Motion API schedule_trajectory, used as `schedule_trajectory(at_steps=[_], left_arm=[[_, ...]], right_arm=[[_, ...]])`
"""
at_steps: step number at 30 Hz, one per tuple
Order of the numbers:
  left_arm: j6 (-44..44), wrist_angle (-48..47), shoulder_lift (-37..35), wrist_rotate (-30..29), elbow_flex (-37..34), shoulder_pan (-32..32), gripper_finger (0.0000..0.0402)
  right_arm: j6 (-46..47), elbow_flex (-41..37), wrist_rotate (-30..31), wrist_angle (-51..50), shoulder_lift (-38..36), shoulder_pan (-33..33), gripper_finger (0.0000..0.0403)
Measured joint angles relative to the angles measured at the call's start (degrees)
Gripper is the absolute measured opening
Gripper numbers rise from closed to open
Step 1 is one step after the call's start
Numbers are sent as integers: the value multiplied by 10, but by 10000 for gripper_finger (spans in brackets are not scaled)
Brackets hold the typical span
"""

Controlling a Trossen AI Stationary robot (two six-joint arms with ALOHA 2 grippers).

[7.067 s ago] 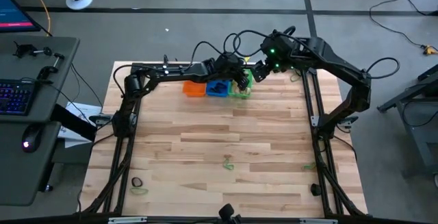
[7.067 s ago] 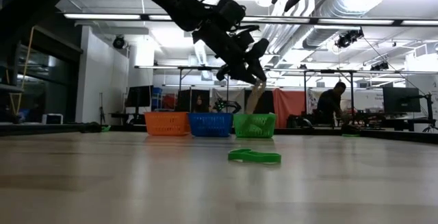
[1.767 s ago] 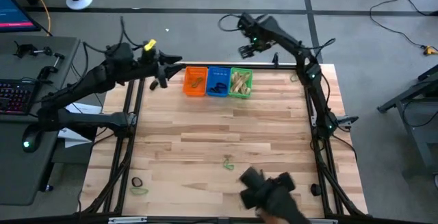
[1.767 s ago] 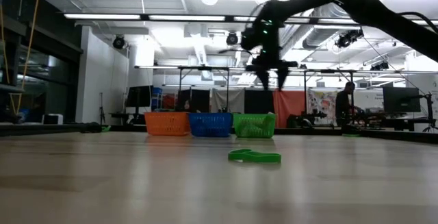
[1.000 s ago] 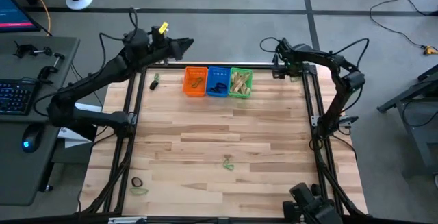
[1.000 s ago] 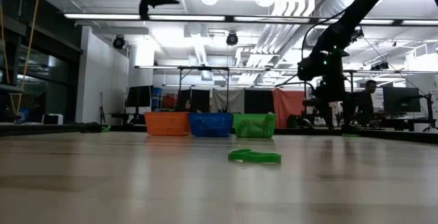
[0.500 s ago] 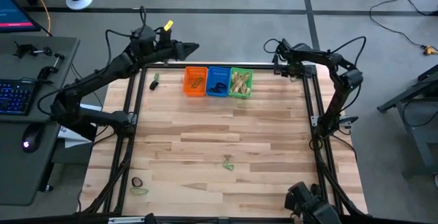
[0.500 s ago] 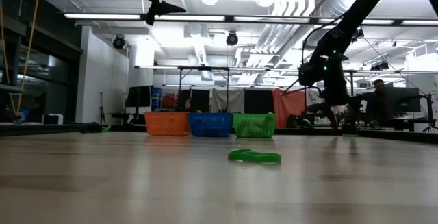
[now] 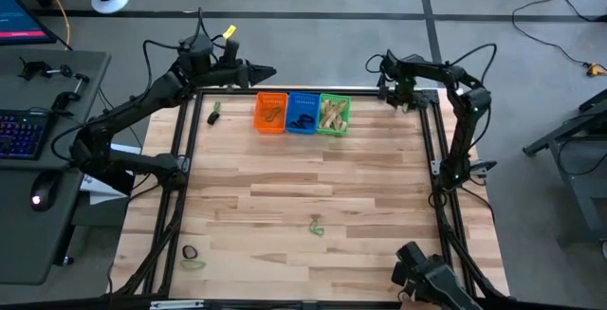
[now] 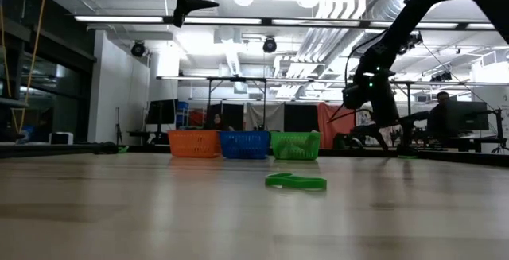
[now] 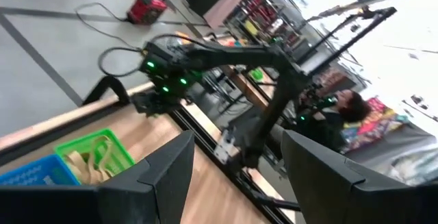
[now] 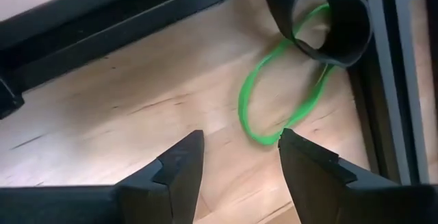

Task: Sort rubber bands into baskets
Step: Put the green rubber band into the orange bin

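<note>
Three baskets stand in a row at the table's far edge: orange [image 9: 270,114], blue [image 9: 303,114] and green [image 9: 333,114], the green one holding tan bands [image 11: 96,157]. A green rubber band [image 12: 274,107] lies flat on the wood at the far right corner, one end under a black loop [image 12: 328,18]. My right gripper [image 12: 236,162] is open and points down just beside it, touching nothing. My left gripper [image 9: 264,71] is open and hangs high past the far edge, left of the baskets, roughly level. Other bands lie mid-table [image 9: 316,225] and at the near left [image 9: 193,258].
A small green thing [image 9: 216,113] lies left of the orange basket. Black frame rails [image 9: 438,149] run along the table's sides, close to the right gripper. A dark shape [image 9: 427,280] sits at the near right edge. A person [image 10: 440,117] is in the room behind.
My right gripper has sunk toward the table's far right corner and rolled about its own axis. My left gripper, high up, has turned from hanging downward to pointing nearly level toward the table's right. Baskets have stayed put, but the tan band at my left gripper is now in the green one.
</note>
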Motion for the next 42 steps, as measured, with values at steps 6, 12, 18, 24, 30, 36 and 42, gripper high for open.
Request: schedule_trajectory(at_steps=[6,12,18,24,30,36,42], left_arm=[[-1,-7,-1,12,0,0,214],[-4,-13,-1,12,0,0,214],[-7,-13,-1,12,0,0,214],[-8,-13,-1,11,0,0,214],[-13,-13,-1,11,0,0,214],[-17,-12,-1,11,0,0,214],[-17,-9,-1,11,0,0,214]], right_arm=[[-18,51,-4,-65,60,0,180],[-100,77,-38,-78,84,-2,180],[-175,80,-106,-69,85,-22,180],[-239,78,-215,-72,88,-41,180],[-235,77,-217,-65,88,-36,180],[-304,78,-211,-77,88,-18,180],[-362,95,-210,-118,82,8,180]])
